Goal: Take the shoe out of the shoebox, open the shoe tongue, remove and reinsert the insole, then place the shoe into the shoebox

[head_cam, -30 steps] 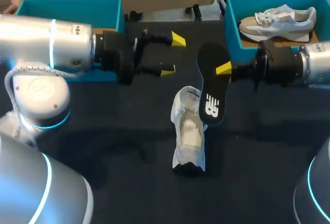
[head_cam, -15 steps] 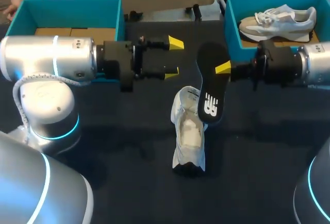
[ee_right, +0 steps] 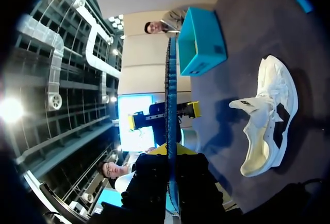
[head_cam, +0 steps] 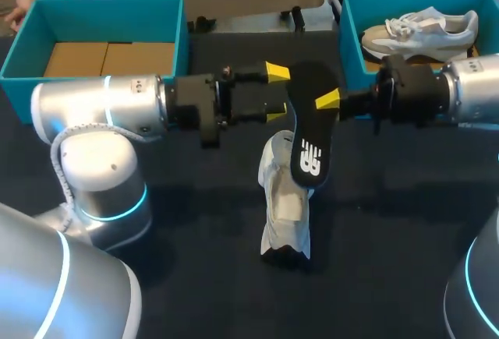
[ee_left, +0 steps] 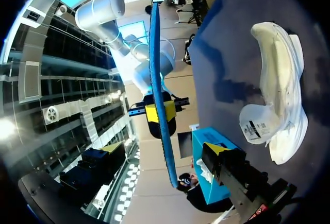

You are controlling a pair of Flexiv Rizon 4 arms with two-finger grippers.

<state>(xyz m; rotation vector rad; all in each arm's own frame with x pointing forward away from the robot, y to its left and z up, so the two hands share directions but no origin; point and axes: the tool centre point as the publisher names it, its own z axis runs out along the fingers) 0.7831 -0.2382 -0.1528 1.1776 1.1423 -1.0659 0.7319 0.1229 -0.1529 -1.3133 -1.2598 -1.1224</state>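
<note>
A black insole [head_cam: 310,132] hangs upright over the table, and my right gripper [head_cam: 327,99] is shut on its edge. In the right wrist view the insole [ee_right: 171,100] shows edge-on, rising from my right gripper [ee_right: 171,154]. My left gripper [head_cam: 275,90] stands open just left of the insole's upper end; I see no contact. Its finger [ee_left: 229,165] shows in the left wrist view, with the insole [ee_left: 160,95] edge-on ahead. Below the insole, a white shoe [head_cam: 284,199] lies on the dark table with its opening facing up.
A teal shoebox [head_cam: 101,12] with a cardboard floor stands at the back left. At the back right, another teal shoebox [head_cam: 349,35] holds a second white and beige shoe [head_cam: 425,31]. The shoe [ee_right: 268,116] lies lower than my right gripper.
My left arm has swung right, bringing its open gripper up beside the insole. The right gripper has shifted the insole slightly left. The shoe has not moved.
</note>
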